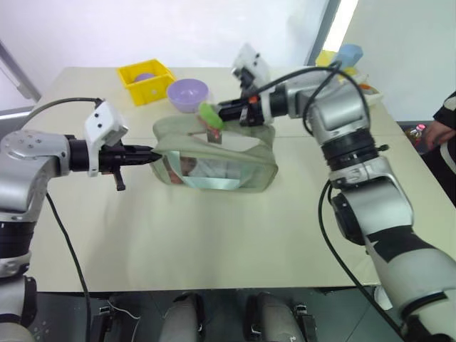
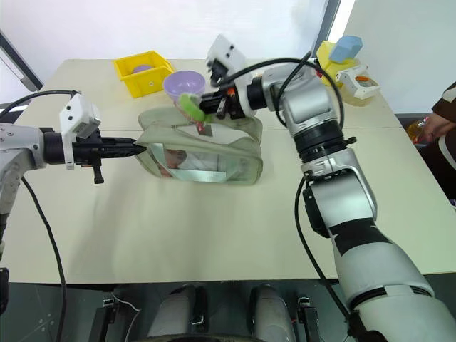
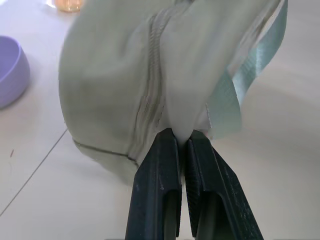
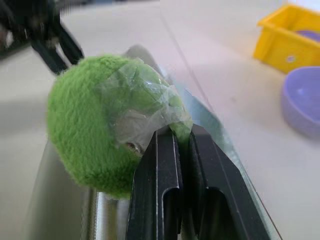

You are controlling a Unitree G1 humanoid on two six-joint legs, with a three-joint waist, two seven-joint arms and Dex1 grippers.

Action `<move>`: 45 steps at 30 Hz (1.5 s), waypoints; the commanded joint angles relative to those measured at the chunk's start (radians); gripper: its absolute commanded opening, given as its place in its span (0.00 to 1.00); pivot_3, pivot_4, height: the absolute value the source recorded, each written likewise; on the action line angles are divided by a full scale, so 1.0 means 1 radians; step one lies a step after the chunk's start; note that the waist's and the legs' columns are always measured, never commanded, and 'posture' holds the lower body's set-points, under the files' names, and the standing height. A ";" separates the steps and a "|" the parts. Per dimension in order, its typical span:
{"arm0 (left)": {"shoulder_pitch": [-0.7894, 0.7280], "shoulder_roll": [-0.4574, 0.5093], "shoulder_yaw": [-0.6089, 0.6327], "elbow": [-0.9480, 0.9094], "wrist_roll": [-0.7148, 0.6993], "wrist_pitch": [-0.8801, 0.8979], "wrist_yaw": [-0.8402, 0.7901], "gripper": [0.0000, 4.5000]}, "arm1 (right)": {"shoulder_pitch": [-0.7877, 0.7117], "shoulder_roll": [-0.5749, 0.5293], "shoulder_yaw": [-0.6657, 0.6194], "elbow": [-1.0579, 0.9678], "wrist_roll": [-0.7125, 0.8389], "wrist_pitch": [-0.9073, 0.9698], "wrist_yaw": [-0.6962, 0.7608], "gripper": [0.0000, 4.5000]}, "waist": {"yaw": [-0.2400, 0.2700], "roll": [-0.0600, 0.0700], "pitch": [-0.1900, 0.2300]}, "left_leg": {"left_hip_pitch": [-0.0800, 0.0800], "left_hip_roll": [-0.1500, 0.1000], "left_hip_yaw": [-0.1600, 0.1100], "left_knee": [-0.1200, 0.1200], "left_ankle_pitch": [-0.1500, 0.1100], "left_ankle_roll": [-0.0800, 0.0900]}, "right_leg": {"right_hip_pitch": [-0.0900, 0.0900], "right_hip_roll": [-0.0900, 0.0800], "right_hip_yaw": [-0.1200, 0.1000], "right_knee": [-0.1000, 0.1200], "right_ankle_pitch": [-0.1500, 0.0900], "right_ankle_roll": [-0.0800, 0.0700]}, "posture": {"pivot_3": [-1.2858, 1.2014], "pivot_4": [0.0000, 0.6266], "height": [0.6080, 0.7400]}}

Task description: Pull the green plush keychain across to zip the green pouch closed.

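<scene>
You've got a beige tabletop (image 1: pixel 214 249) against a white wall. Left gripper (image 3: pixel 181 145) pinches the sage-green soft pouch (image 1: pixel 214 153) end; right gripper (image 4: pixel 182 135) clamps the fuzzy lime-green plush keychain (image 4: pixel 85 135) (tape wrap visible at the wrist).

Pale beige bench (image 1: pixel 214 242). Yellow plastic bin (image 1: pixel 145 80) at its far edge; lavender round bowl (image 1: pixel 187 95) just beside the bin. A person's sleeve (image 1: pixel 447 121) beyond the bench's edge.

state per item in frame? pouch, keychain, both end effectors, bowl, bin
green pouch: lying on the table, zipper open along the top, one end pinched.
green plush keychain: at the top opening, gripped.
left end effector: shut on the pouch's end fabric.
right end effector: shut on the keychain.
purple bowl: upright, apart from the pouch.
yellow bin: upright, something purple inside.
</scene>
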 commanded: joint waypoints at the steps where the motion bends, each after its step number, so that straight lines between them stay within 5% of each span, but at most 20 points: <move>1: 0.014 0.019 0.028 -0.013 -0.001 0.006 0.006 0.00 | 0.002 -0.104 -0.118 -0.180 0.049 0.099 -0.071 0.01 | 0.001 0.000 0.000 | 0.000 0.000 0.000 0.000 0.000 0.000 | 0.000 0.000 0.000 0.000 0.000 0.000 | 0.52 0.24 0.99; 8: 0.009 0.020 0.014 0.006 -0.006 -0.008 0.011 0.00 | 0.076 -0.157 -0.138 -0.326 0.111 0.205 -0.158 0.01 | -0.003 0.000 0.000 | 0.000 0.000 0.000 0.000 0.000 0.000 | -0.001 0.000 0.000 0.000 0.000 0.000 | 0.52 0.24 0.99; 15: -0.070 -0.001 -0.024 0.051 -0.006 -0.018 -0.007 0.00 | 0.107 -0.086 -0.091 -0.361 0.152 0.206 -0.224 0.01 | 0.000 0.000 0.000 | 0.000 0.000 0.001 0.000 0.000 0.000 | -0.001 0.000 0.000 0.000 0.000 0.000 | 0.52 0.24 0.99; 25: 0.103 0.135 0.104 -0.100 -0.083 0.096 -0.036 0.00 | 0.149 0.101 0.025 -0.251 0.129 0.082 -0.243 0.01 | -0.008 0.000 0.000 | 0.000 0.000 0.001 -0.001 0.000 0.000 | -0.002 0.000 0.000 0.000 0.000 0.000 | 0.52 0.24 0.99; 31: 0.177 0.127 0.106 -0.096 -0.039 0.031 0.001 0.00 | 0.138 0.101 0.033 -0.226 0.120 0.056 -0.212 0.01 | 0.000 0.000 0.000 | 0.000 0.000 0.000 -0.001 0.000 0.000 | -0.001 0.000 0.000 0.000 0.000 0.000 | 0.52 0.24 0.99; 37: 0.178 0.115 0.102 -0.093 -0.048 0.021 0.020 0.00 | 0.138 0.068 0.020 -0.250 0.130 0.077 -0.197 0.59 | -0.002 0.000 0.000 | 0.001 0.000 0.000 -0.001 0.000 0.000 | -0.001 0.000 0.000 0.000 0.000 0.000 | 0.52 0.24 0.99; 45: 0.117 0.090 0.062 -0.051 -0.029 -0.002 0.013 0.00 | 0.156 0.073 0.006 -0.290 0.146 0.106 -0.225 0.54 | 0.001 0.000 0.000 | 0.001 0.000 0.001 -0.001 0.000 0.000 | -0.001 0.000 0.000 0.000 0.000 0.000 | 0.52 0.24 0.99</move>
